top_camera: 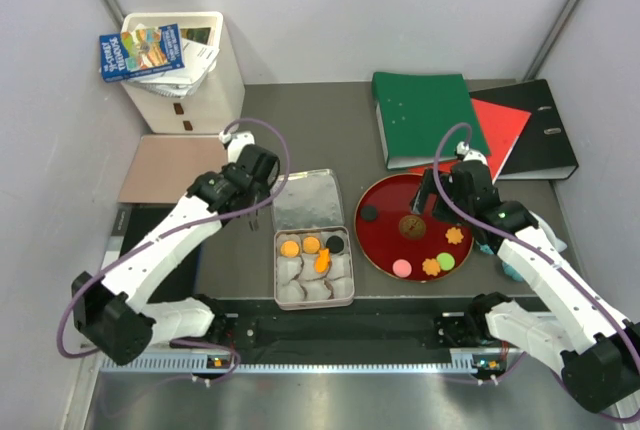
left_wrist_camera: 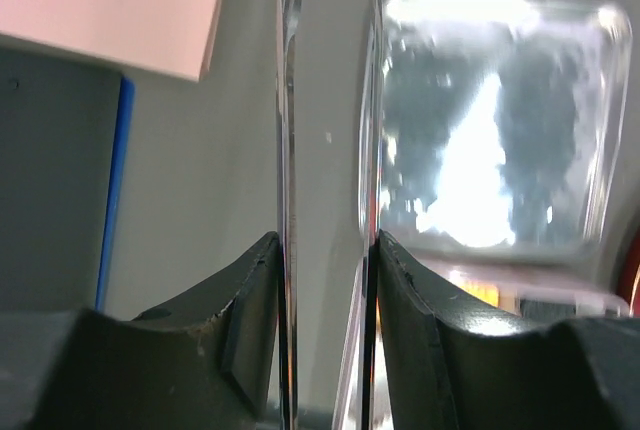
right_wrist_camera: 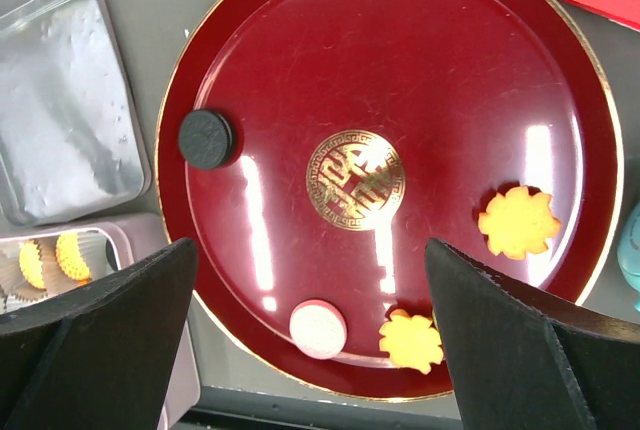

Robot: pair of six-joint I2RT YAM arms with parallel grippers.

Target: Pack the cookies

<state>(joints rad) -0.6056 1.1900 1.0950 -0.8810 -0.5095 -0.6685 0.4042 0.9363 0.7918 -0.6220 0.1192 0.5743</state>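
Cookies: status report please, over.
Left end effector half open, holding metal tongs; right end effector open above red plate. Four cookies in tin, five on plate. Nothing in the way.

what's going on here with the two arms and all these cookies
Two robot arms are packing cookies from a red plate into a tin lined with paper cups. A few orange ones and a black one sit in the tin. On the plate lie a black cookie, a pink cookie, a green cookie and two orange flowers. The right gripper hangs open over the plate, empty. The left gripper is beside the silver lid, holding metal tongs.
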